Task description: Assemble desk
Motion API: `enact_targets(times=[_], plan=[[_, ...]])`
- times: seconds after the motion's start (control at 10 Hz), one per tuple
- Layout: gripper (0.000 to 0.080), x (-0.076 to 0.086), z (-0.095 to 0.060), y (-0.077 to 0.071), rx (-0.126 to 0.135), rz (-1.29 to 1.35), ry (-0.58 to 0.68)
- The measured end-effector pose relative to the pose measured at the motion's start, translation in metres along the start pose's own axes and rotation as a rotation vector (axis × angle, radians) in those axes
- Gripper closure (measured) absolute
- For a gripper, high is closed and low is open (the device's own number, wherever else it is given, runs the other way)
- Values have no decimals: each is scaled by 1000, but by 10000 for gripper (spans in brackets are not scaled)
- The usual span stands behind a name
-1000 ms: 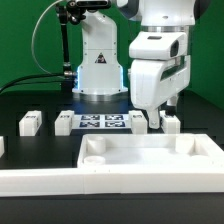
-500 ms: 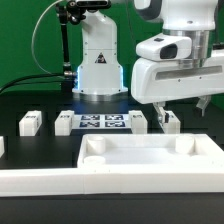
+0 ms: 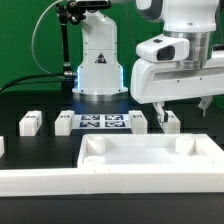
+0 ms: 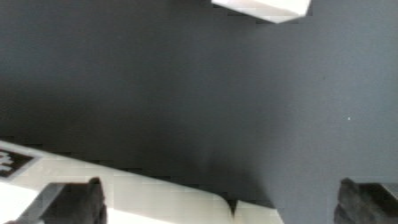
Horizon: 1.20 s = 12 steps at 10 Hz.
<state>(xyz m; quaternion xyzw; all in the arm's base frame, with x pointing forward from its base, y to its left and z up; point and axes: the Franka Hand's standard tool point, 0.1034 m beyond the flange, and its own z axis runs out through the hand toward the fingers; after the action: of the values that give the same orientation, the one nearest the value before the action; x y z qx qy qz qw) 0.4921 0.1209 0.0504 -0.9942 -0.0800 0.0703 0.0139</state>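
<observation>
The desk panel (image 3: 150,155), white, wide and rimmed with corner sockets, lies at the front. Short white legs with tags stand behind it: two on the exterior view's left (image 3: 30,122) (image 3: 63,124) and two on its right (image 3: 138,121) (image 3: 171,122). My gripper (image 3: 182,108) hangs open and empty above the right-hand legs, its fingers (image 3: 160,113) wide apart. In the wrist view the gripper (image 4: 221,205) is open over dark table, with a white tagged part (image 4: 160,195) between the fingers near one of them. Another white piece (image 4: 263,8) shows at the frame edge.
The marker board (image 3: 100,122) lies between the leg pairs, in front of the robot base (image 3: 97,75). A long white rail (image 3: 50,182) runs along the front. Another white piece (image 3: 2,146) sits at the exterior view's left edge.
Since one second ago the hand has turned about its axis, so the fingers now show spread side by side, and it has come down slightly. Nothing has changed in the last half second.
</observation>
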Motion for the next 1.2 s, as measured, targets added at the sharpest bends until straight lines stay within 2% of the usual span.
enact_targets(times=[0.1, 0.2, 0.6, 0.8, 0.9, 1.0, 1.2], plan=[[151, -7, -3, 0, 2, 41, -74], [151, -13, -2, 0, -8, 62, -191], [151, -12, 2, 0, 0, 89, -442], [151, -22, 4, 1, -2, 92, -603], [151, -31, 11, -5, 18, 123, -766], [151, -23, 21, -7, 39, 120, -824], [151, -24, 27, -9, 46, 116, -863]])
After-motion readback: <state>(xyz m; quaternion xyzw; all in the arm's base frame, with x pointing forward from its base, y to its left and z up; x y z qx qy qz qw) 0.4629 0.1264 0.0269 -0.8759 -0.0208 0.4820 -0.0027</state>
